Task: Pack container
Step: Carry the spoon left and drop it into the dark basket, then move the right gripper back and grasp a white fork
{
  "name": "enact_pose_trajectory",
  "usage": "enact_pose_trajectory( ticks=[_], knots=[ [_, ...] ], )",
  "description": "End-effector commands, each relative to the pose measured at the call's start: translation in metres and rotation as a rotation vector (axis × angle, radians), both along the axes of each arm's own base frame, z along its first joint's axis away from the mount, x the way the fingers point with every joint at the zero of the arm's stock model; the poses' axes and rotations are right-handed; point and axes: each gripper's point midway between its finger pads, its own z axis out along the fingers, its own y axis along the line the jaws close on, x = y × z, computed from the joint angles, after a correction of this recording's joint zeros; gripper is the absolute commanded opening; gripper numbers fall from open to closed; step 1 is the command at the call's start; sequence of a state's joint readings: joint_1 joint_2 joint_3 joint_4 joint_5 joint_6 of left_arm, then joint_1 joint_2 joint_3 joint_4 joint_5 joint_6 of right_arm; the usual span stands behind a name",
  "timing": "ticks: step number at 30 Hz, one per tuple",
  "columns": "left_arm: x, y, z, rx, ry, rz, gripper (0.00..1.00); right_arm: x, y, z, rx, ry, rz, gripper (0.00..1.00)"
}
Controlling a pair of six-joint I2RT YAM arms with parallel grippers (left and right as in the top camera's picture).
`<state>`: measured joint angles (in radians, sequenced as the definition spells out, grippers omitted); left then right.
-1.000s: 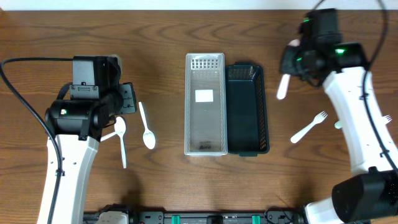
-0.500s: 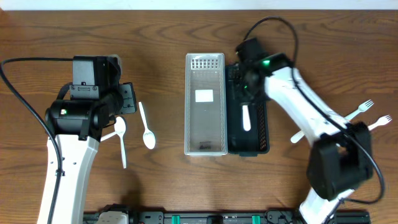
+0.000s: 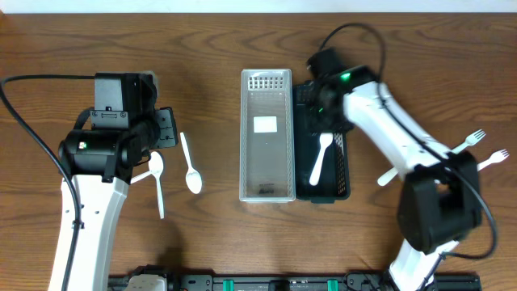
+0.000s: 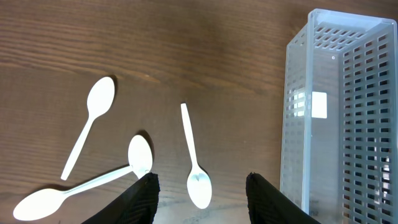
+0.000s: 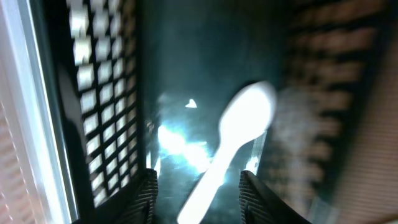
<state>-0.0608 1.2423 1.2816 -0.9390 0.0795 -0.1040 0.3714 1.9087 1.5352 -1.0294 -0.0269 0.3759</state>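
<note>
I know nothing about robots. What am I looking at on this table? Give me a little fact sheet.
Surface: brown wooden table
Containers: clear slotted plastic basket and dark slotted plastic basket, side by side at centre
In dark basket: one white plastic utensil, apparently a spoon
In clear basket: no cutlery visible
Left of baskets: white plastic spoons lying loose
Right of baskets: white plastic forks lying loose
Left gripper: open, empty, above the spoons
Right gripper: open, over the dark basket
</note>
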Motion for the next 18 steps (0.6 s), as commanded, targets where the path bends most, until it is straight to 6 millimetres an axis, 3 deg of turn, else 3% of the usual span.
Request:
enact_pose_trajectory(
  ticks=[1, 4, 5, 8, 11, 13, 18],
  knots=[
    [0.003, -0.002, 0.006, -0.004, -0.014, -0.007, 0.48, 0.036, -0.051, 0.093, -0.005, -0.268, -0.175, 0.52],
    [0.003, -0.002, 0.006, -0.004, -0.014, -0.007, 0.49, 0.039, -0.104, 0.134, -0.013, -0.375, -0.375, 0.6],
    [0.003, -0.002, 0.006, -0.004, -0.014, -0.007, 0.53, 0.036, -0.126, 0.142, -0.018, -0.392, -0.452, 0.61],
    [0.003, -0.002, 0.006, -0.004, -0.014, -0.007, 0.58, 0.019, -0.181, 0.145, -0.031, -0.361, -0.663, 0.73],
    [0.003, -0.002, 0.006, -0.004, -0.014, -0.007, 0.59, 0.002, -0.225, 0.125, -0.064, -0.278, -0.802, 0.88],
    [0.003, -0.002, 0.007, -0.004, -0.014, -0.007, 0.59, -0.006, -0.246, 0.103, -0.085, -0.218, -0.857, 0.91],
    [0.003, -0.002, 0.007, -0.004, -0.014, -0.007, 0.67, -0.02, -0.267, 0.035, -0.099, -0.04, -0.886, 0.96]
  ],
)
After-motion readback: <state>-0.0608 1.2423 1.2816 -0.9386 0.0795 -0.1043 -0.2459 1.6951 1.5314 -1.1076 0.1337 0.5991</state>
